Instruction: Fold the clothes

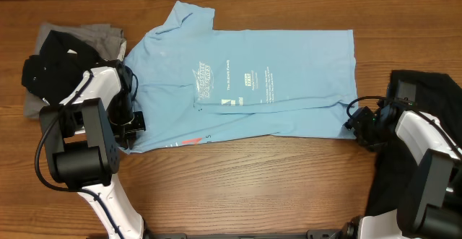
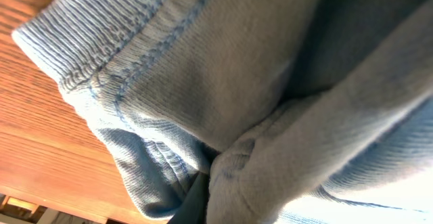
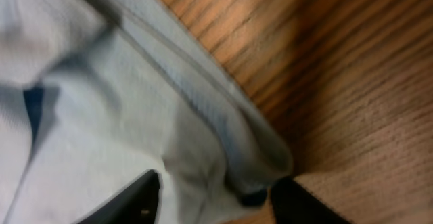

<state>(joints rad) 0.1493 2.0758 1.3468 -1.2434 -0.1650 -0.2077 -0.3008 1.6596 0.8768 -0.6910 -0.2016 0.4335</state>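
Note:
A large sky-blue T-shirt (image 1: 274,80) with white print lies spread on the wooden table, a sleeve pointing to the back left. My left gripper (image 1: 133,127) is at its front-left corner, shut on a bunched fold of the blue knit (image 2: 237,68); one dark finger (image 2: 196,197) shows under the cloth. My right gripper (image 1: 354,123) is at the shirt's front-right corner. In the right wrist view its two dark fingers (image 3: 132,197) stand apart, with the shirt's hem (image 3: 88,102) gathered between them.
A black T-shirt (image 1: 50,66) lies crumpled on a grey one (image 1: 108,37) at the far left, beside the left arm. More black cloth (image 1: 440,94) lies at the right edge under the right arm. Bare wood (image 1: 253,181) runs along the front.

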